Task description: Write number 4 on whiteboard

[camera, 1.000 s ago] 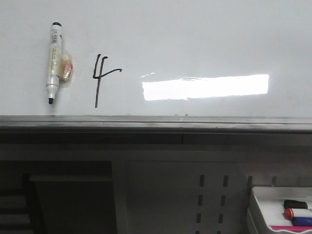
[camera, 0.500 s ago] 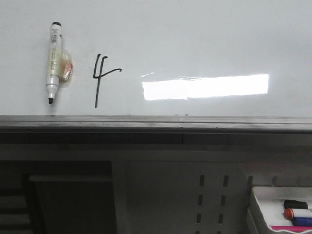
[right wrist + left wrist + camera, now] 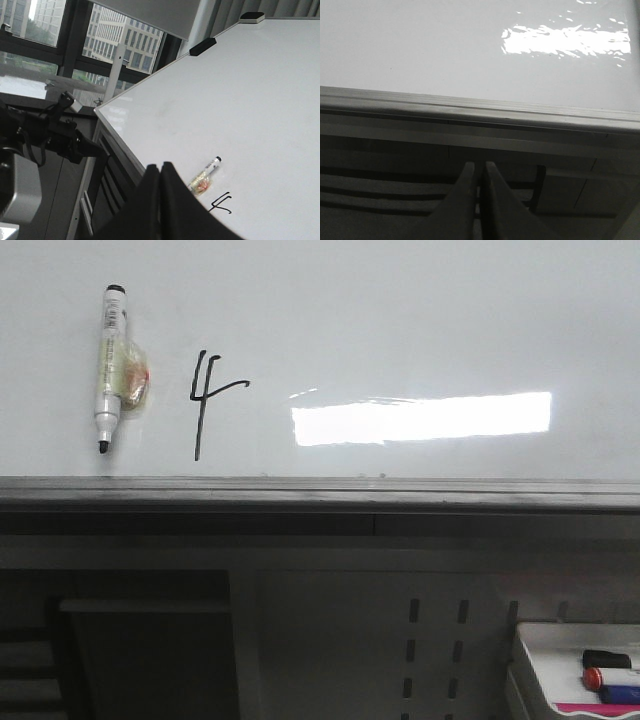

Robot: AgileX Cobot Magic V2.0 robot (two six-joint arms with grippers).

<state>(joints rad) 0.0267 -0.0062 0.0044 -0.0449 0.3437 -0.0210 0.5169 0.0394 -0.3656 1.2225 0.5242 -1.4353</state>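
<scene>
Ink of the number 4 (image 3: 208, 400) sits at the left of the frame on the whiteboard (image 3: 400, 320), thin and black, just above the grey edge rail (image 3: 320, 490). Left of it lies a white marker (image 3: 110, 365), tip down, and to its right a bright reflection (image 3: 420, 418). My left gripper (image 3: 479, 172) and my right gripper (image 3: 160, 175) are both pressed closed, holding nothing. Lower right, a tray (image 3: 535, 660) holds more markers (image 3: 610, 675).
</scene>
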